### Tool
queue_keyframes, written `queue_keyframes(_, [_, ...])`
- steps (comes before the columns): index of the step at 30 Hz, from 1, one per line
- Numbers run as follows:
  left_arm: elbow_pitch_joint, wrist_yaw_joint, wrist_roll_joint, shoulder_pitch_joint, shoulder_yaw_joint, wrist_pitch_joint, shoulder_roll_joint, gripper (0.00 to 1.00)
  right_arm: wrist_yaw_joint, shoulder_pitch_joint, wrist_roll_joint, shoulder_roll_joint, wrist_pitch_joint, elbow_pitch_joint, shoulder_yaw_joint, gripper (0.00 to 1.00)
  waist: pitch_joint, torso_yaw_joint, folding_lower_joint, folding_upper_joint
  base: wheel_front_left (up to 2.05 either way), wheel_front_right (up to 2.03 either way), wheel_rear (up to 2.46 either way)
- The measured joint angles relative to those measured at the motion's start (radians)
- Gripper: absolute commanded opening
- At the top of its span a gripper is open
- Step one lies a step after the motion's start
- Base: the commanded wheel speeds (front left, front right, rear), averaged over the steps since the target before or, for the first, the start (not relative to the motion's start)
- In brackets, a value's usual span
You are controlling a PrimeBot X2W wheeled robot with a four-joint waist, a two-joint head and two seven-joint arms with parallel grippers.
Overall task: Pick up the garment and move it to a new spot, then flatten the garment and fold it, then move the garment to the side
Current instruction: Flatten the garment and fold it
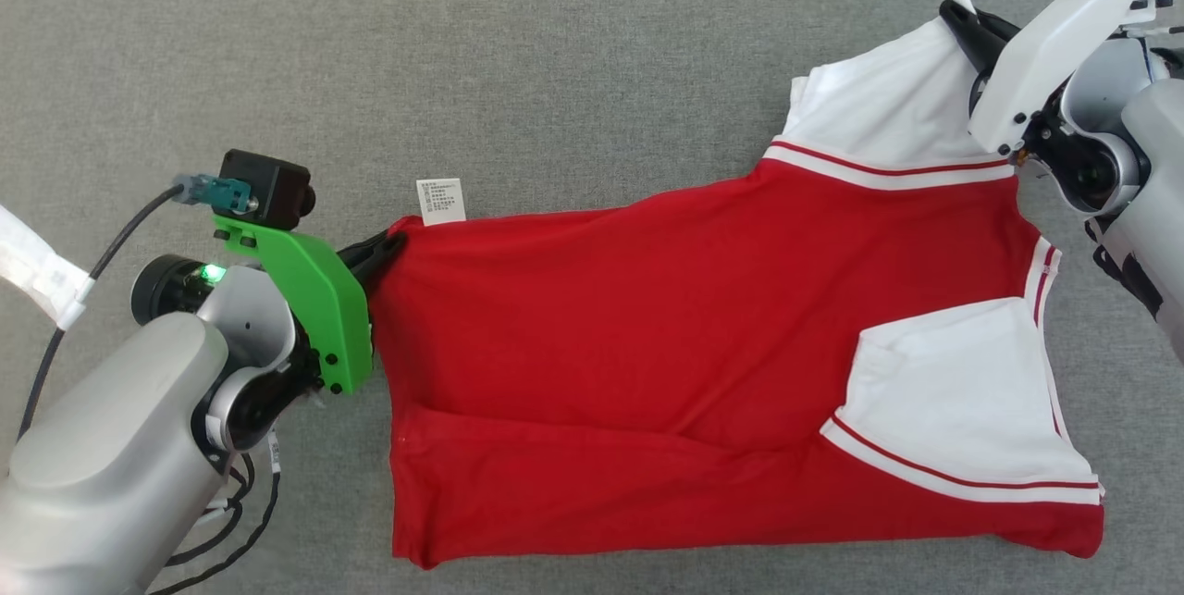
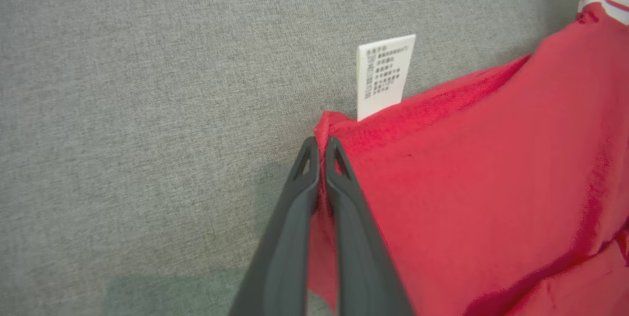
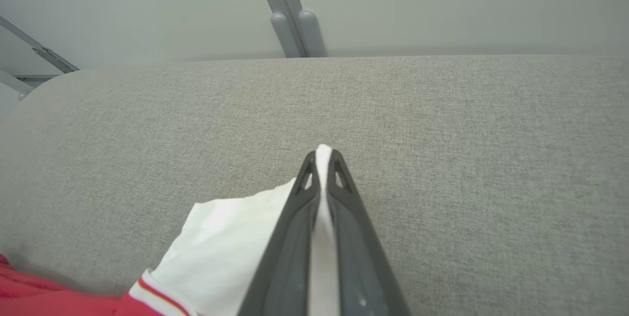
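While pinching the hem corner between its closed dark fingers, the left end effector is gripping the red-and-white jersey garment. The right end effector is likewise clamping shut on the tip of one white sleeve. Around them the grey fabric-covered desk is lying bare on the far side and to the left. Its rounded corner is showing at the head view's upper left, and its far edge is showing beyond the right fingers in the right wrist view. The garment is lying spread on the desk with a few creases, its long axis running left to right, hem toward the robot's left and sleeves toward its right. A white printed care label is sticking out beside the gripped corner, and the second white sleeve is lying folded over the red body.
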Motion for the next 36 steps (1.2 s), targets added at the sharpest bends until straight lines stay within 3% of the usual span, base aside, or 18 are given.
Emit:
queue_keyframes(12, [0.132,-0.092,-0.148,-0.041,0.003,0.177,-0.018,0.00,0.000,0.010,0.077,-0.011,0.011,0.000,0.084,0.00,-0.076,-0.020,0.0000,0.0000,0.00,0.00,0.00])
queue_keyframes(22, [0.216,-0.125,-0.154,-0.041,-0.001,0.162,-0.011,0.00,0.000,0.030,0.120,-0.027,0.022,0.019,0.148,0.00,-0.138,-0.054,0.0000,0.0000,0.00,0.00,0.00])
queue_keyframes(29, [0.248,-0.135,-0.155,-0.037,-0.020,0.172,-0.010,0.00,0.000,0.073,0.203,-0.079,0.091,-0.105,0.193,0.00,-0.170,-0.071,0.0000,0.0000,0.00,0.00,0.00])
queue_keyframes(36, [0.262,-0.144,-0.162,-0.023,-0.040,0.188,-0.009,0.00,0.000,0.107,0.244,-0.171,0.137,-0.254,0.236,0.00,-0.187,-0.087,-0.0001,0.0000,0.00,0.00,0.00])
